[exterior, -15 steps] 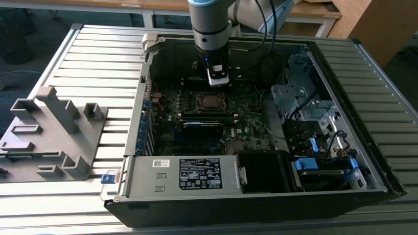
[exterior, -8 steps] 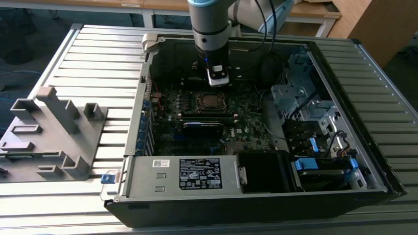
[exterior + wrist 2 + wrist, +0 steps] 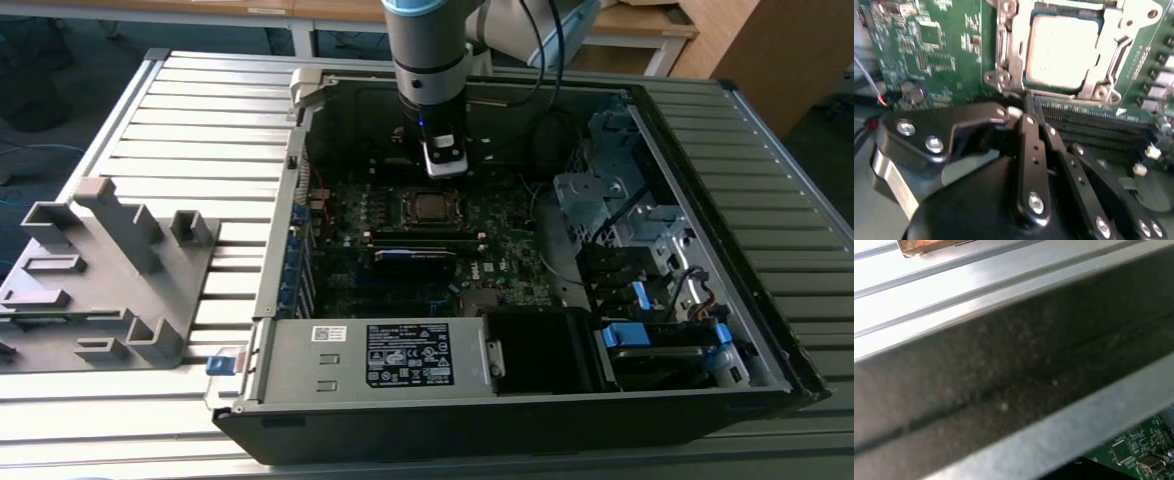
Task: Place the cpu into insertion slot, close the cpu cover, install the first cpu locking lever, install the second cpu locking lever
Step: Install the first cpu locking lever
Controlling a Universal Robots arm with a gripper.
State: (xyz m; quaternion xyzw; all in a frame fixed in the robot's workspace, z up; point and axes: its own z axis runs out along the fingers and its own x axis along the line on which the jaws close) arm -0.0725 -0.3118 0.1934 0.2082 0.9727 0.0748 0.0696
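I saw the computer case [image 3: 534, 400] lying open on the counter [image 3: 200, 110], with a fixture block [image 3: 107, 290] on the counter to the exterior view's left of it. The motherboard [image 3: 400, 260] lay inside the case. The cpu [image 3: 1061, 50] sat in the insertion slot [image 3: 1026, 82], the cpu cover [image 3: 1114, 60] down around it. The gripper [image 3: 1033, 102] hung just beside the slot's edge, memory slots [image 3: 1094, 125] alongside.

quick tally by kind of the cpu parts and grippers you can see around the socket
cpu: 1, sitting in the socket
cpu cover: 1, down around the cpu
gripper: 1, fingers together just beside the socket
memory slots: 2 long black ones next to the socket
total: 5
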